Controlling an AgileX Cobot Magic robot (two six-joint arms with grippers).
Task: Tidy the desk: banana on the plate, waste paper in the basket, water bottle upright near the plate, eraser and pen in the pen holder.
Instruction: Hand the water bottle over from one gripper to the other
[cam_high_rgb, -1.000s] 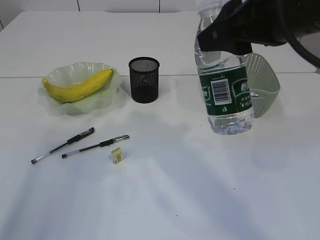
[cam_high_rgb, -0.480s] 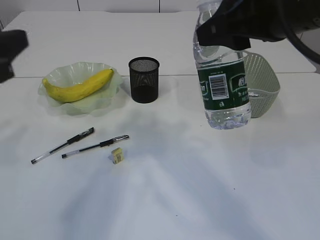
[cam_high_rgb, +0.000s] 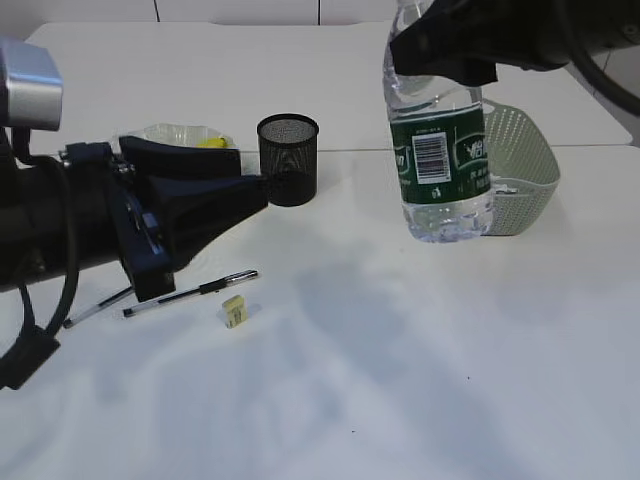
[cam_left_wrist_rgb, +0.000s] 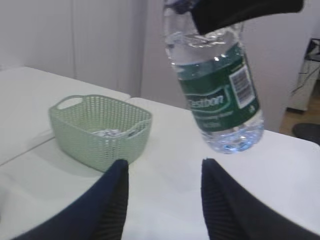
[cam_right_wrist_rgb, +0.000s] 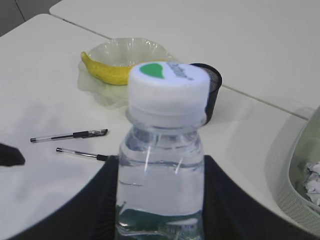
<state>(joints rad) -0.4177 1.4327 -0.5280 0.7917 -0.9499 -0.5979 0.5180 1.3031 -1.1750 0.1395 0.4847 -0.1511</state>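
My right gripper (cam_high_rgb: 445, 45) is shut on the upper part of the water bottle (cam_high_rgb: 440, 160), which hangs upright above the desk (cam_high_rgb: 380, 380) in front of the basket (cam_high_rgb: 525, 170). In the right wrist view its fingers press both sides of the bottle (cam_right_wrist_rgb: 162, 150) below the white cap. My left gripper (cam_high_rgb: 255, 190) is open and empty, level with the pen holder (cam_high_rgb: 288, 160), and its arm hides most of the plate (cam_high_rgb: 170, 133) and banana (cam_high_rgb: 210, 143). The banana (cam_right_wrist_rgb: 107, 72) lies in the plate (cam_right_wrist_rgb: 125, 50). One pen (cam_high_rgb: 195, 292), another pen (cam_high_rgb: 95, 308) and the eraser (cam_high_rgb: 234, 311) lie on the desk. Waste paper (cam_left_wrist_rgb: 107, 133) sits in the basket (cam_left_wrist_rgb: 100, 130).
A seam (cam_high_rgb: 350, 150) crosses the tabletop behind the pen holder. The left arm's bulk fills the left side of the exterior view. The basket stands at the right, near the table's far right edge.
The left arm has swung in from the left and now covers the plate and banana in the exterior view. The right gripper has lifted the bottle a little higher.
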